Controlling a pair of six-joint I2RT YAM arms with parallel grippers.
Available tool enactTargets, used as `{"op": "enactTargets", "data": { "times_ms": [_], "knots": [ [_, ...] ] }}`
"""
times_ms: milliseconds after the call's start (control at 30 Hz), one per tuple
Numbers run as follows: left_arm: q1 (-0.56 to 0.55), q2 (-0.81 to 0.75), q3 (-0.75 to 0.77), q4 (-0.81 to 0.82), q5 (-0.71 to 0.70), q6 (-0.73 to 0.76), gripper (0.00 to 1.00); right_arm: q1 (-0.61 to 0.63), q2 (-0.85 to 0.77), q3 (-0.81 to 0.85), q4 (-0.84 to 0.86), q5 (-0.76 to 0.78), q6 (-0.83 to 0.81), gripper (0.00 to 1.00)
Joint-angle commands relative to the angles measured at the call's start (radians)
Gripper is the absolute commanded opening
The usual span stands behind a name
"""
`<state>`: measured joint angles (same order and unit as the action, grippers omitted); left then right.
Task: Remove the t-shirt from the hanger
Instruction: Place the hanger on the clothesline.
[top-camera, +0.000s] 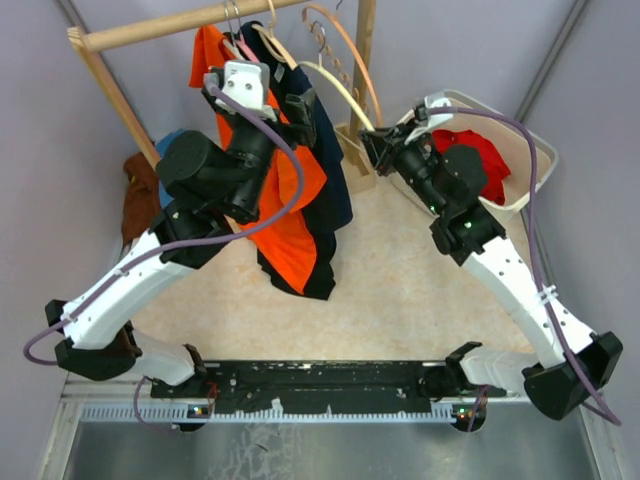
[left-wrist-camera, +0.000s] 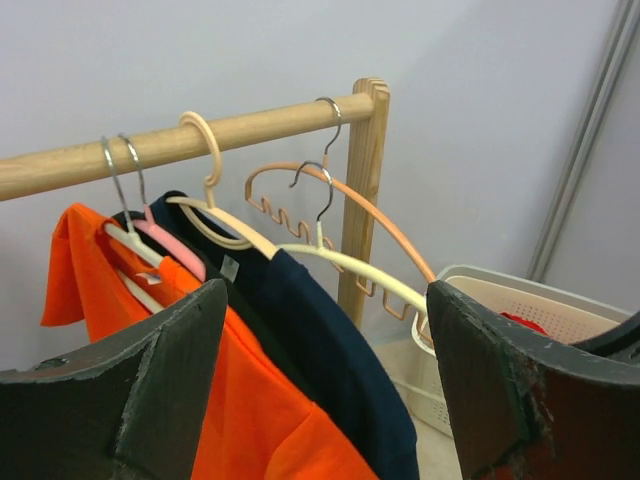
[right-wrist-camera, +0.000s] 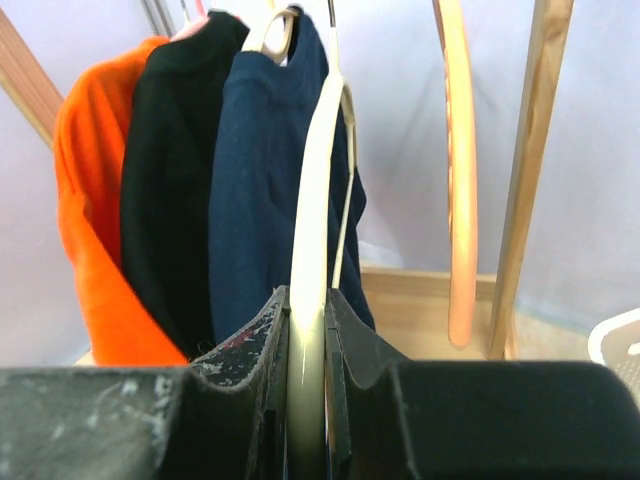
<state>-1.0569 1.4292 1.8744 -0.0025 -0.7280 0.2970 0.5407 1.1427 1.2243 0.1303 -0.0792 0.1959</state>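
A: Right gripper (right-wrist-camera: 308, 300)?
B: Clamped on one sloping arm of the cream plastic hanger (right-wrist-camera: 315, 180), below the round wooden rail (left-wrist-camera: 230, 135) — jaws narrow, the hanger between them.
A: Left gripper (left-wrist-camera: 327, 292)?
B: Jaws wide, nothing between them. It hangs just below the rail, by the orange t-shirt (left-wrist-camera: 90, 270).
A: Navy-blue t-shirt (right-wrist-camera: 255, 150)?
B: Hanging under the rail, on the beige hanger beside the cream one — a black t-shirt (right-wrist-camera: 170, 150) sits between it and the orange one
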Motion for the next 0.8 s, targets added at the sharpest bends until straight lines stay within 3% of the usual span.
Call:
{"op": "enactTargets", "data": {
  "times_ms": [0, 167, 400, 767],
  "knots": [
    [0.012, -0.069, -0.051, 0.021, 0.001, 0.04, 0.88, 0.01, 0.027, 0.107, 0.153, 0.051, -0.061, 0.0],
    [0.046, -0.126, -0.095, 0.0, 0.007, 0.027, 0.94, 0.012, 0.072, 0.172, 0.161, 0.053, -0.086, 0.0],
    [0.178, -0.102, 0.011, -0.238, 0.211, -0.115, 0.99, 0.013, 0.109, 0.231, 0.176, 0.051, -0.103, 0.0],
    [0.402, -0.137, -0.037, -0.289, 0.352, -0.258, 0.99, 0.013, 0.235, 0.374, 0.14, 0.04, -0.109, 0.0]
  ]
}}
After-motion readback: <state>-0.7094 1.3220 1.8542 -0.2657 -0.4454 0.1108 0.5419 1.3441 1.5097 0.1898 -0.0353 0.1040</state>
